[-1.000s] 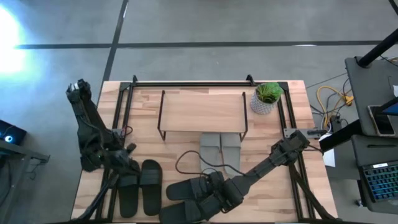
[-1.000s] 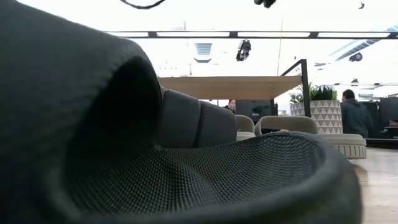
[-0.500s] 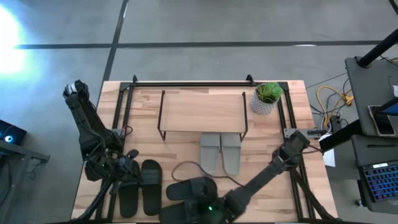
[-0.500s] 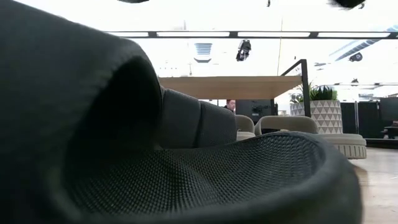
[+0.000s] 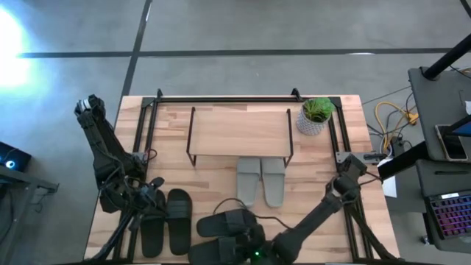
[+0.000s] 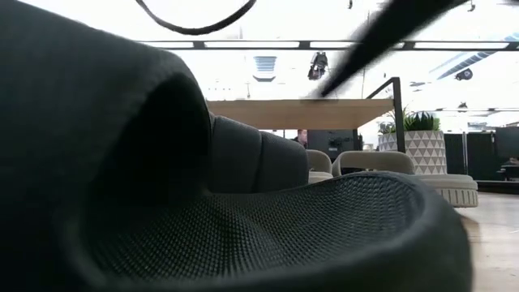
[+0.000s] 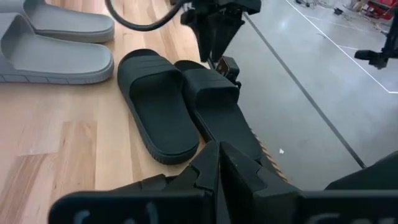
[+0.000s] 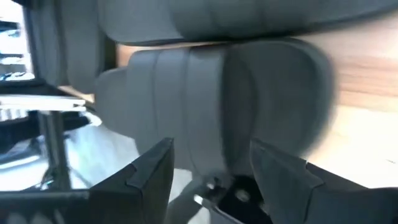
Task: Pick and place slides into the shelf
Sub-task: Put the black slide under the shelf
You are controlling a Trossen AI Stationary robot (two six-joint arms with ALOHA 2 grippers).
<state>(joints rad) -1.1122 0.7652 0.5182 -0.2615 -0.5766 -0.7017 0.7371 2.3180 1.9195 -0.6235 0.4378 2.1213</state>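
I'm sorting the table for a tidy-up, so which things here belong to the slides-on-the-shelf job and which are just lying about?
Job:
- pale grey slides
- black slides
- dark slides
- shelf
- right gripper, fingers open

Lying about:
- potted plant
- laptop

Dark slides (image 7: 180, 102) side by side on wooden table (image 7: 56, 155); pale grey pair (image 7: 53, 37) beyond (partly cropped)
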